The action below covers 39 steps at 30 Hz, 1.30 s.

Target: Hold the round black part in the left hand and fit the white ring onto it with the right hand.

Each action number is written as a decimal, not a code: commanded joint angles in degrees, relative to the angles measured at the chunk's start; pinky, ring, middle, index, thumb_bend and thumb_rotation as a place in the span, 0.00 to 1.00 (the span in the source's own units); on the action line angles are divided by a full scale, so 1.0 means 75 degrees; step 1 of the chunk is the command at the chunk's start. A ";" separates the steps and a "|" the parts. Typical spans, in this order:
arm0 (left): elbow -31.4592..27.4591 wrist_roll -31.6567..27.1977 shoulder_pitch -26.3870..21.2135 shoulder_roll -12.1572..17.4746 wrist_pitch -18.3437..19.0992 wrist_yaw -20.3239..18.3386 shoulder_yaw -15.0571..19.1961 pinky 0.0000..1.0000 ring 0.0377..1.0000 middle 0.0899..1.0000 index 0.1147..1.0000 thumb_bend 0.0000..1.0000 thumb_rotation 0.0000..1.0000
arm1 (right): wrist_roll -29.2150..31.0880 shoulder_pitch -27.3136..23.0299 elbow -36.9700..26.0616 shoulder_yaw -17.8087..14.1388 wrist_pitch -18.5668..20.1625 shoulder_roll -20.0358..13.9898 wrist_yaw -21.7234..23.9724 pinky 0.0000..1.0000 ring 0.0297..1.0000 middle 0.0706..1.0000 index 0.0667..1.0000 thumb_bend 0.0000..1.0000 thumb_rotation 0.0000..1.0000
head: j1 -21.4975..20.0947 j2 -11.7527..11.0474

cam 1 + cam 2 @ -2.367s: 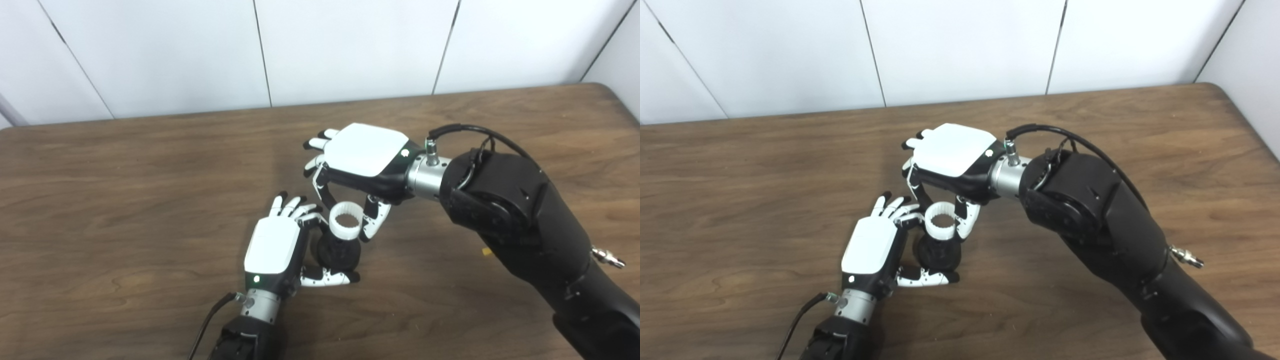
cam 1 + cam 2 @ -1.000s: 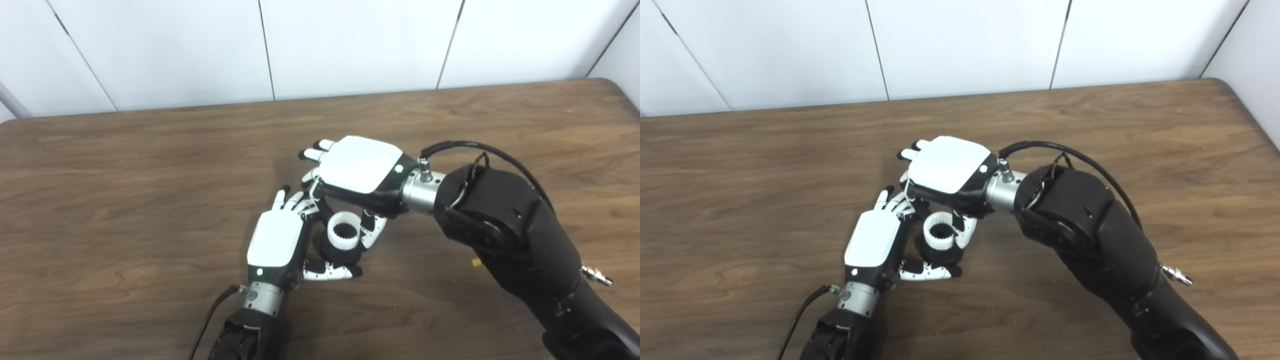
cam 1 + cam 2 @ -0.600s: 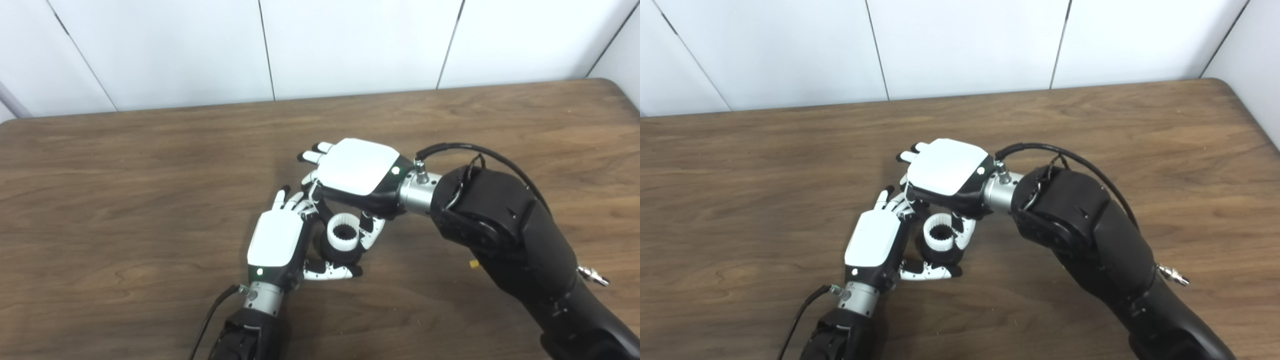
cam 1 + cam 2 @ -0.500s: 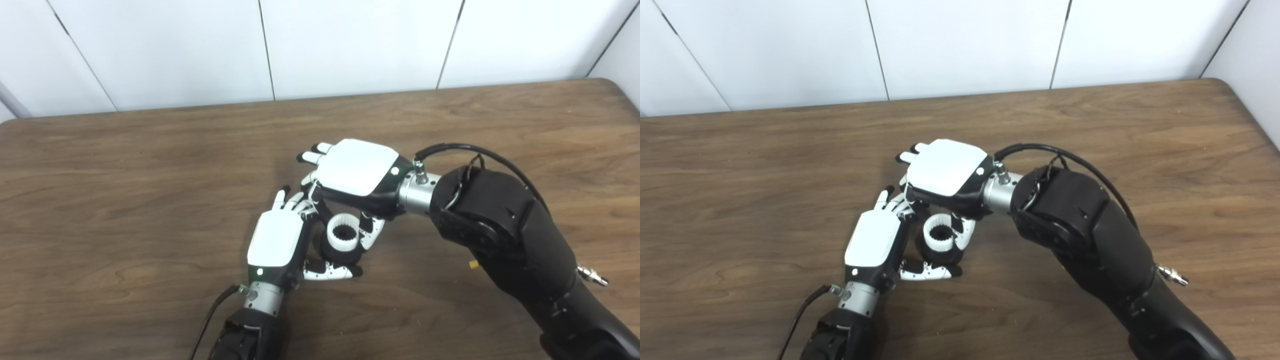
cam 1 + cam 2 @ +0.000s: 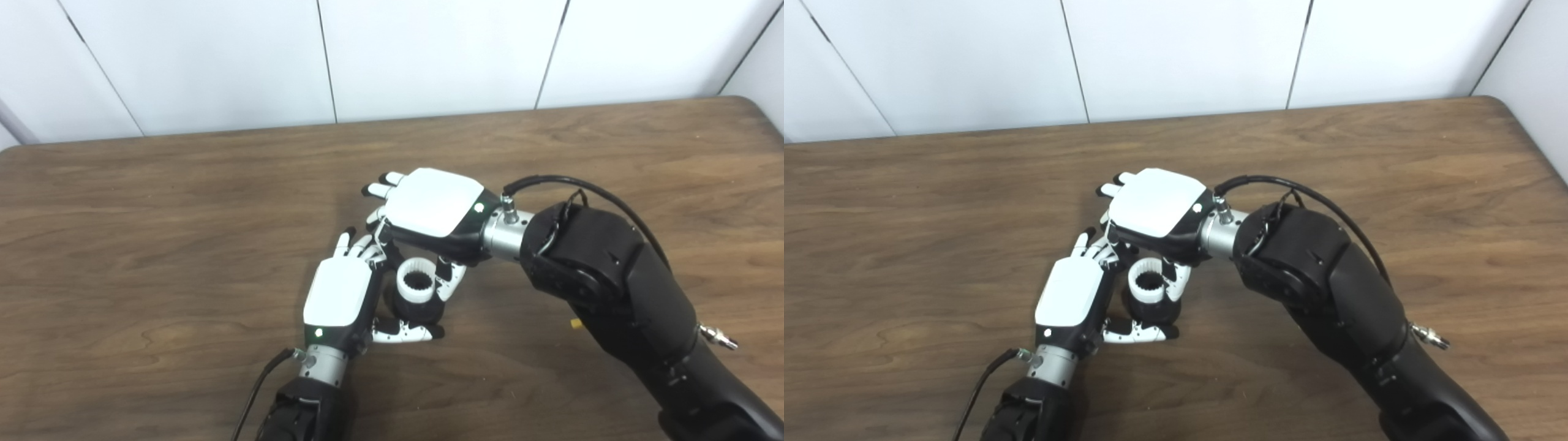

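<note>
The round black part [image 5: 418, 310] stands on the wooden table [image 5: 153, 233] just right of my left hand [image 5: 339, 296], whose fingers and thumb curl around its base. A white toothed ring [image 5: 416, 285] sits on top of the black part, with dark teeth showing inside it. My right hand [image 5: 429, 211] hovers palm down over the ring, its thumb and a finger pinching the ring's sides. In the right eye view the ring [image 5: 1146, 285] and black part [image 5: 1151, 311] show between both hands.
My bulky black right forearm [image 5: 606, 275] crosses the table's right half, a cable looping above its wrist. A tiny yellow bit of that arm shows at its edge. White wall panels stand behind the table's far edge.
The right hand has lowered the white ring onto the top of the black part and shifted slightly left. The left hand has kept its hold; the camera tilted a little early on.
</note>
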 commanded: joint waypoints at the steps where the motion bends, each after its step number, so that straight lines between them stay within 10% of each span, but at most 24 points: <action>1: -0.0036 0.0039 -0.0068 -0.0028 -0.0004 -0.0075 -0.0027 1.00 0.89 0.76 0.42 0.53 0.05 | -0.0060 -0.0194 -0.0078 -0.0071 -0.0101 0.0032 -0.0252 1.00 0.99 0.82 0.44 0.53 0.14 | 0.0004 0.0002; 39: -0.0007 0.0150 -0.0146 -0.0061 0.0070 -0.0083 -0.0033 1.00 0.88 0.75 0.42 0.53 0.06 | -0.0102 -0.0063 -0.0019 0.0136 -0.0234 -0.0051 -0.0138 1.00 1.00 0.81 0.44 0.53 0.14 | -0.0020 0.0043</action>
